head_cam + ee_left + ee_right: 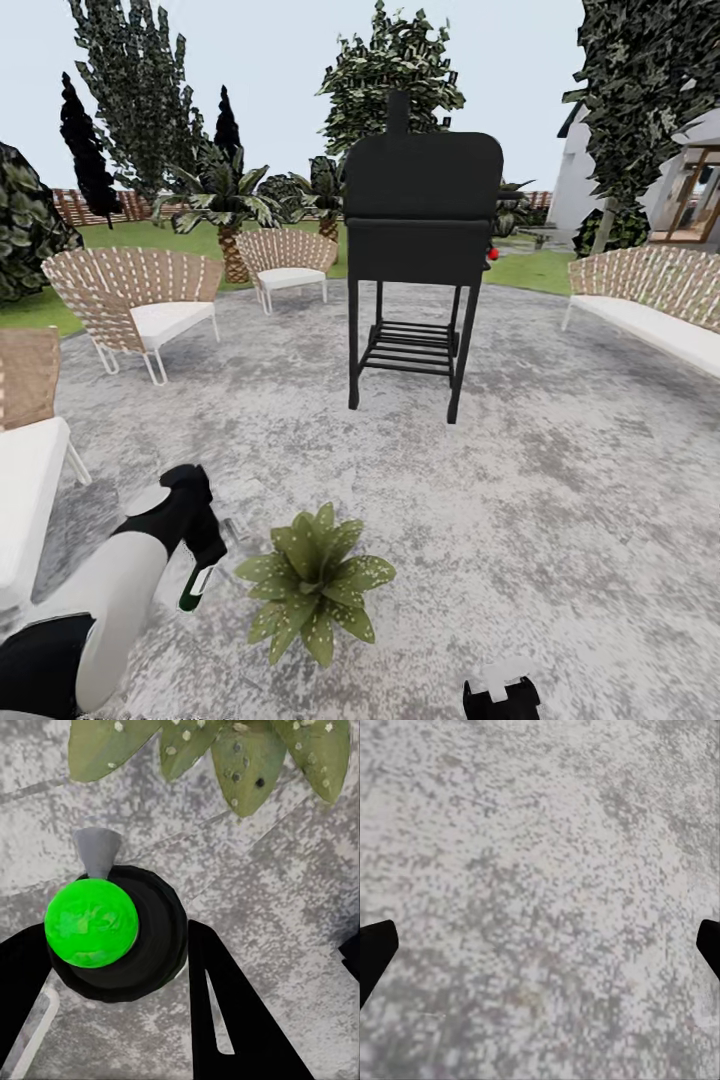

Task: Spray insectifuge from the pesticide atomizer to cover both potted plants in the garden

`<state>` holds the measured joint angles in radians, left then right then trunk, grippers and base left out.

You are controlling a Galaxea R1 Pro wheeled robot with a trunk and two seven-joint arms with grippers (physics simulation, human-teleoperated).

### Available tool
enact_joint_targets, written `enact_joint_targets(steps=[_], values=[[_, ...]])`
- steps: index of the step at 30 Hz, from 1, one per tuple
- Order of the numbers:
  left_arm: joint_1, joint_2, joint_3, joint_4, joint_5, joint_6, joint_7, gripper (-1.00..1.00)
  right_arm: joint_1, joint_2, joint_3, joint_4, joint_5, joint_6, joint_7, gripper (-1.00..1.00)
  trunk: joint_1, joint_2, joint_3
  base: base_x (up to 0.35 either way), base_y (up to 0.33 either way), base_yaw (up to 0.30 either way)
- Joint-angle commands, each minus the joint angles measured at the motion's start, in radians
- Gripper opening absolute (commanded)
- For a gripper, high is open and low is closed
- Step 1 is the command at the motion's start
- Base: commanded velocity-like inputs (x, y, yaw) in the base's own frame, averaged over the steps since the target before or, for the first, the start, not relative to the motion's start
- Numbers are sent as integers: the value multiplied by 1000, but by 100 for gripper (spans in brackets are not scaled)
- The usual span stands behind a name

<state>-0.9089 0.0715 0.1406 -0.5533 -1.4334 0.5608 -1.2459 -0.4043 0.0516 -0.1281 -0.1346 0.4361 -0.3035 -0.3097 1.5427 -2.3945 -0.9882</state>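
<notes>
Head view: left jaws (pixel 205 560) grip pesticide atomizer (pixel 196 588) beside potted plant (pixel 315 580); right jaws spread.

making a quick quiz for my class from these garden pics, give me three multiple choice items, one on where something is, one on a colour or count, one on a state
1. Where is the potted plant?
A. on the grey paving, just ahead of the robot
B. on the lawn by the fence
C. on the black grill's shelf

2. What marks the plant's leaves?
A. red stripes
B. whitish specks
C. nothing, plain green

3. What is the left gripper doing?
A. hanging open and empty
B. gripping a chair leg
C. holding the spray bottle

Answers:
1 A, the head view shows it on the paving in front of the black grill.
2 B, pale dots cover the leaves in head and left wrist views.
3 C, the fingers flank the bottle in the left wrist view.
</notes>
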Motion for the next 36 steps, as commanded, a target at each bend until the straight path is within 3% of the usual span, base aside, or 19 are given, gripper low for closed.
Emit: enact_joint_targets(steps=[1, 5, 8, 11, 20, 22, 36], values=[[-1, -6, 5, -11, -7, 10, -13, -100, -1, 0, -8, 1, 10, -3, -3, 100, 0, 0, -1, 0, -201, 28], [-1, -30, 2, -21, -8, 8, -46, -100, -1, -3, -8, 1, 11, -3, -3, 100, 0, 0, -1, 0, -252, 7], [0, -31, -50, -22, -7, 9, -52, -100, -1, -4, -8, 1, 10, -3, -4, 100, 0, 0, -1, 0, -116, 0], [2, -30, -69, -21, -9, 9, -72, -100, -1, -3, -8, 1, 8, -3, -5, 100, 0, 0, -1, 0, -18, 0], [13, -16, -61, -17, -7, 14, -107, -100, -1, 2, -8, 1, 4, -3, -5, 100, 0, 0, -1, 0, -1, 72], [13, -17, -64, -17, -6, 56, -106, -100, -1, 2, -9, 1, 4, -3, -6, 100, 0, 0, -1, 0, -214, 80], [5, -27, -64, -19, -6, 63, -106, -100, -1, 2, -8, 1, 6, -3, -5, 100, 0, 0, -1, 0, -270, 223]])
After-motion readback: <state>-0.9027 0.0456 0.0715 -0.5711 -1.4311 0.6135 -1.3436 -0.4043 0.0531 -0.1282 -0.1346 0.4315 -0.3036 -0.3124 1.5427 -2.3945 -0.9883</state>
